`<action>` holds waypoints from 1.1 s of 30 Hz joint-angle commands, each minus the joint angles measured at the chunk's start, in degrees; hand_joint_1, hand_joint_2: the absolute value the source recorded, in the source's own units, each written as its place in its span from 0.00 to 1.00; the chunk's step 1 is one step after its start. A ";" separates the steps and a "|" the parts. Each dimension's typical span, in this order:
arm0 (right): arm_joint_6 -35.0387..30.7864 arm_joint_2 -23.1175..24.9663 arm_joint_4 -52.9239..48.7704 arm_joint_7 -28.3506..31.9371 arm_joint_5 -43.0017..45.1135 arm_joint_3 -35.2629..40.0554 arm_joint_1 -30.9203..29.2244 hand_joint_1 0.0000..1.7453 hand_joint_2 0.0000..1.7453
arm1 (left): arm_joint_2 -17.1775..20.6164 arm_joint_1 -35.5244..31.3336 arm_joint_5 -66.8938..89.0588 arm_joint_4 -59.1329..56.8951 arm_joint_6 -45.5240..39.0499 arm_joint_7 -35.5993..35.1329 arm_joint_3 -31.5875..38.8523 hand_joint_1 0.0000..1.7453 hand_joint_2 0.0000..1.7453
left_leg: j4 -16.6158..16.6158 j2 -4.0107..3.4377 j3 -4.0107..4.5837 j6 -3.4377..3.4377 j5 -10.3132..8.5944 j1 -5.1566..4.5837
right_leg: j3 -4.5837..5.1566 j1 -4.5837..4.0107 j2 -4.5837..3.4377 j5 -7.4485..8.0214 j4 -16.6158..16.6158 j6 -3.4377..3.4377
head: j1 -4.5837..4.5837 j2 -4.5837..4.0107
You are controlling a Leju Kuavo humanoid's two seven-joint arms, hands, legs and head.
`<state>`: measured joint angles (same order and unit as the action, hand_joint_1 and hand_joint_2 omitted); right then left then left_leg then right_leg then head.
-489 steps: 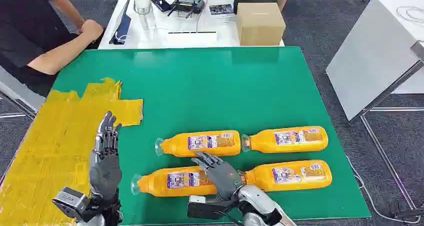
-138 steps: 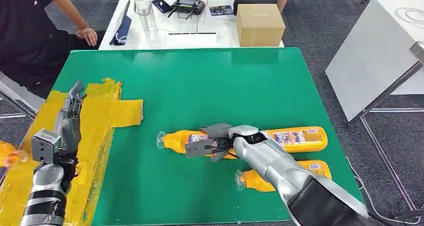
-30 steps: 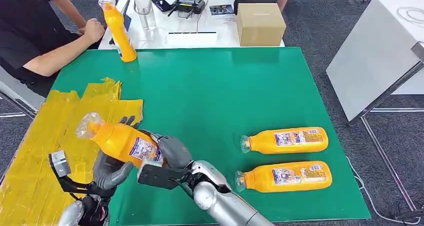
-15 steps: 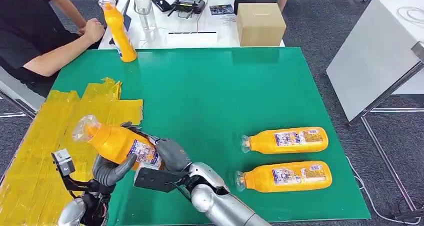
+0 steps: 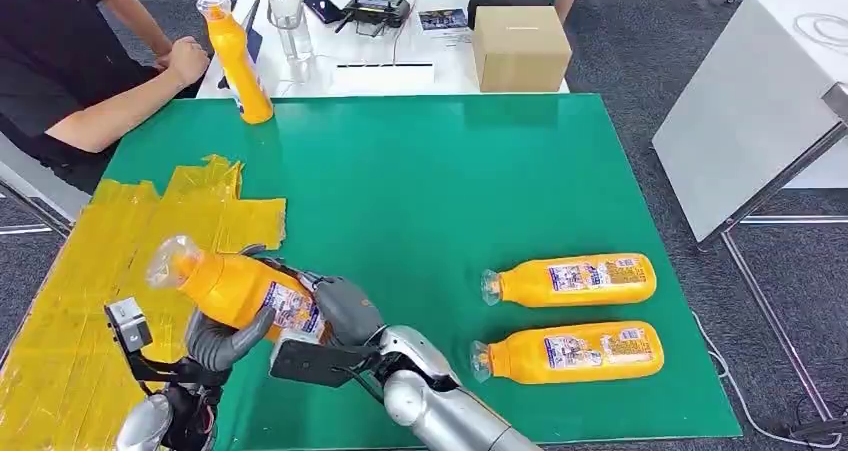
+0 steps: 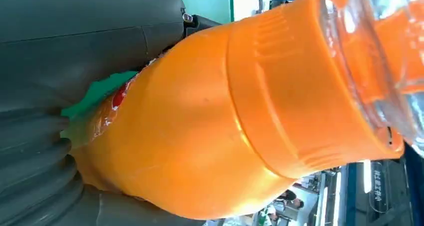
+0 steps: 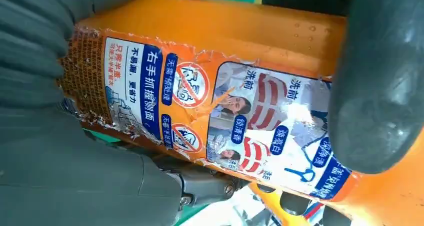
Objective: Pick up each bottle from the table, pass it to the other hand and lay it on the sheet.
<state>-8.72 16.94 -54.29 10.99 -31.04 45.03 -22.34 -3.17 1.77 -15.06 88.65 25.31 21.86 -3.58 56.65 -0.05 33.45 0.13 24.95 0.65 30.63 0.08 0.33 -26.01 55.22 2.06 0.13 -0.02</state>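
handover midair: right hand (image 5: 340,306) and left hand (image 5: 222,336) both have fingers wrapped on the bottle (image 5: 235,286); left should grip firmly before right releases, then lay it on the sheet (image 5: 90,291).

The held bottle (image 5: 235,286) was above the near left part of the table (image 5: 420,171), at the edge of the sheet (image 5: 90,291), neck toward the left. The left hand (image 5: 222,336) was under it, the right hand (image 5: 340,306) at its base on the right. Two more bottles (image 5: 570,279) (image 5: 568,351) lay on the table to the right, one behind the other. A fourth bottle (image 5: 238,61) stood at the far left corner, near a person (image 5: 70,61). A cardboard box (image 5: 520,46) sat on the desk (image 5: 390,71) behind.
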 commanded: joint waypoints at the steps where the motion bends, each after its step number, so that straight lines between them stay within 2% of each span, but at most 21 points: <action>1: -0.06 -1.86 2.71 -0.33 -0.06 -0.26 -1.63 1.00 1.00 | -0.18 -1.48 0.25 -0.86 0.50 0.01 -0.53 1.00 1.00 | -0.04 0.10 -0.20 0.04 0.03 0.00 | -0.23 0.00 0.07 -0.05 -0.07 0.00 | 0.00 0.00; 5: -0.06 -1.86 2.71 -0.33 -0.06 -0.26 -1.63 1.00 1.00 | -0.18 -1.48 0.25 -0.86 0.50 0.01 -0.53 1.00 1.00 | -0.05 0.09 -0.08 0.02 -0.01 -0.01 | -0.11 0.01 0.07 -0.01 -0.06 0.00 | 0.00 0.00; 6: -0.87 -1.86 2.16 -0.79 -0.50 -0.76 -1.42 0.72 1.00 | -0.23 -1.43 0.66 -0.60 0.18 0.13 -0.34 1.00 1.00 | -0.04 0.10 -0.20 0.03 0.04 0.02 | -0.24 -0.02 0.08 -0.04 -0.08 -0.01 | 0.00 0.00; 7: -2.06 -2.16 1.35 -0.99 -0.87 -1.54 -1.03 0.00 1.00 | -0.29 -1.35 1.72 -0.25 -0.53 0.60 -0.08 1.00 1.00 | -0.05 0.09 -0.12 0.03 0.01 0.00 | -0.15 0.00 0.08 -0.03 -0.06 0.00 | 0.00 0.00; 13: -1.34 -6.65 -8.41 -1.46 -0.48 -6.74 0.76 0.00 1.00 | -0.51 -1.12 5.30 1.84 -3.05 2.23 3.26 1.00 1.00 | -0.02 0.14 -0.05 0.04 -0.01 0.01 | -0.10 -0.01 0.13 -0.01 -0.06 0.01 | 0.00 0.00; 14: -0.95 -7.02 -9.72 -1.61 -0.44 -7.36 1.00 0.00 1.00 | -0.54 -0.93 5.74 2.10 -3.11 2.44 4.03 1.00 1.00 | 0.01 0.20 -0.30 0.08 0.10 0.03 | -0.40 -0.03 0.16 -0.11 -0.08 0.02 | 0.00 0.00; 15: -0.87 -7.24 -10.49 -1.65 -0.34 -7.61 1.17 0.00 1.00 | -0.48 -0.82 5.77 2.23 -2.98 2.34 4.30 1.00 1.00 | 0.00 0.12 -0.03 0.04 0.00 0.01 | -0.09 -0.01 0.11 -0.02 -0.04 0.01 | 0.00 0.00; 25: -0.26 -6.73 -9.79 -1.54 -0.51 -7.91 1.00 0.00 1.00 | -0.83 -1.25 7.73 2.09 -3.22 3.06 4.80 1.00 1.00 | -0.02 0.07 -0.09 0.02 0.02 0.02 | -0.13 -0.01 0.05 -0.02 -0.05 0.00 | 0.00 0.00; 28: -0.52 -6.95 -10.60 -1.53 -1.12 -8.12 1.62 0.00 1.00 | -0.80 -1.83 16.66 3.96 -9.58 6.11 4.97 1.00 1.00 | 0.00 0.04 -0.24 0.04 0.09 0.02 | -0.27 -0.01 0.01 -0.07 -0.05 0.00 | 0.02 0.00; 29: -0.85 -7.31 -11.88 -1.57 -1.69 -8.45 2.42 0.00 1.00 | -1.18 -2.73 26.71 5.15 -17.39 8.40 4.92 1.00 1.00 | 0.01 0.09 -0.16 0.04 0.06 0.03 | -0.21 -0.03 0.07 -0.05 -0.05 0.01 | 0.00 0.00; 30: -0.78 -7.58 -12.85 -1.59 -1.81 -8.61 2.97 0.00 1.00 | -1.29 -3.13 28.68 5.82 -18.73 8.06 4.81 1.00 1.00 | 0.01 0.12 -0.04 0.03 0.01 0.02 | -0.08 -0.01 0.11 -0.02 -0.02 0.01 | 0.00 0.00; 32: -0.95 -8.17 -14.87 -1.60 -2.49 -9.03 4.17 0.00 1.00 | -1.66 -3.98 38.30 6.73 -26.91 8.22 4.71 1.00 1.00 | 0.04 0.19 -0.10 0.04 0.04 0.05 | -0.19 -0.05 0.18 -0.06 -0.04 0.01 | 0.00 0.00; 33: -1.06 -9.00 -17.19 -1.63 -2.82 -9.26 5.52 0.00 1.00 | -2.03 -4.47 49.61 7.22 -36.61 8.26 4.72 1.00 1.00 | 0.03 0.22 0.00 0.03 0.00 0.05 | -0.09 -0.05 0.21 -0.03 -0.04 0.01 | 0.00 0.00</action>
<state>-9.57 11.69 -65.09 9.60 -32.44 37.68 -19.61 -3.67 1.60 6.03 92.96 12.14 28.94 -0.26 56.65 -0.06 33.45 0.13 24.95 0.66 30.65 0.08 0.33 -26.00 55.22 2.06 0.13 -0.02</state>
